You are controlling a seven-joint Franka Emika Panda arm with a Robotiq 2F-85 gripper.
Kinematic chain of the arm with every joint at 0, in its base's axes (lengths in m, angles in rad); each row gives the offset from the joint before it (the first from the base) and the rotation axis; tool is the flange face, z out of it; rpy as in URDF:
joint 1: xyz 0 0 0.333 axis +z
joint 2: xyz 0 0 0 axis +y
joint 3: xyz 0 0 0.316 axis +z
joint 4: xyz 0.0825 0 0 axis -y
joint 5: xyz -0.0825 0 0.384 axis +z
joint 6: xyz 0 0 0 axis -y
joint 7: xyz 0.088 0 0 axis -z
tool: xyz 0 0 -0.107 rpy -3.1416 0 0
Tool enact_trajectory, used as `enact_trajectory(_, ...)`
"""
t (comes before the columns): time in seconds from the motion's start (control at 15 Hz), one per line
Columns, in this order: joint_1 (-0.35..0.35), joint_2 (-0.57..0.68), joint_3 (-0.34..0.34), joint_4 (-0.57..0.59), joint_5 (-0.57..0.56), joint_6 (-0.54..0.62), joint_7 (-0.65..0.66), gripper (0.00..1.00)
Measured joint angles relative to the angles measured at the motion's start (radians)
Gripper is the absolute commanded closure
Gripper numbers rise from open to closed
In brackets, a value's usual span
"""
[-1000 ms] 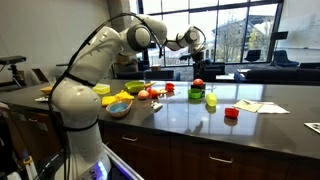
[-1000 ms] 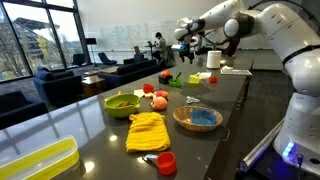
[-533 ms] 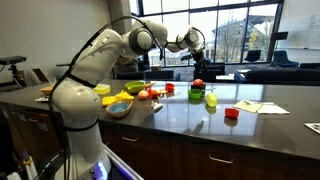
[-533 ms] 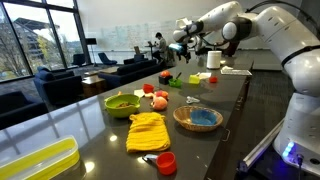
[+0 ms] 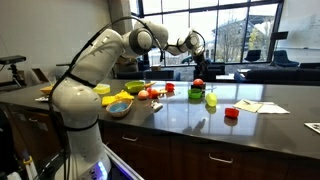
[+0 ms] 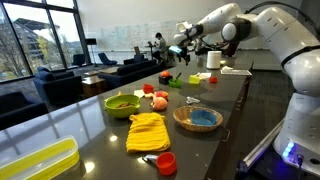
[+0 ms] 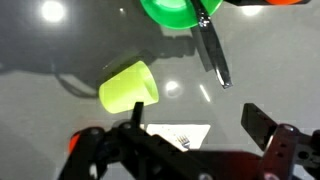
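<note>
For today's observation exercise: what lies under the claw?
A lime cup, a knife and a green bowl; the claw partly hides a white patch.

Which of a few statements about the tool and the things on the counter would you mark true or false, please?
1. The tool is open and holds nothing. True.
2. The yellow cloth lies inside the green bowl. False: it lies flat on the counter, beside the bowl.
3. In the wrist view a yellow-green cup shows on the dark surface, apart from the tool. True.
4. The tool rests on the counter. False: in both exterior views it hangs in the air well above it.
</note>
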Motion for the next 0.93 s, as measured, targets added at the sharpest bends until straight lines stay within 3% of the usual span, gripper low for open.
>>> enact_trajectory(0.33,0.026,0.021,-0.012,0.019,-0.023,0.121,0.100,0.00)
enact_trajectory(0.47,0.031,0.039,-0.020,0.043,-0.026,0.111,0.117,0.00)
enact_trajectory(0.53,0.018,0.092,-0.032,0.133,-0.026,0.008,0.117,0.00)
enact_trajectory(0.93,0.019,0.094,-0.031,0.131,-0.026,0.008,0.116,0.00)
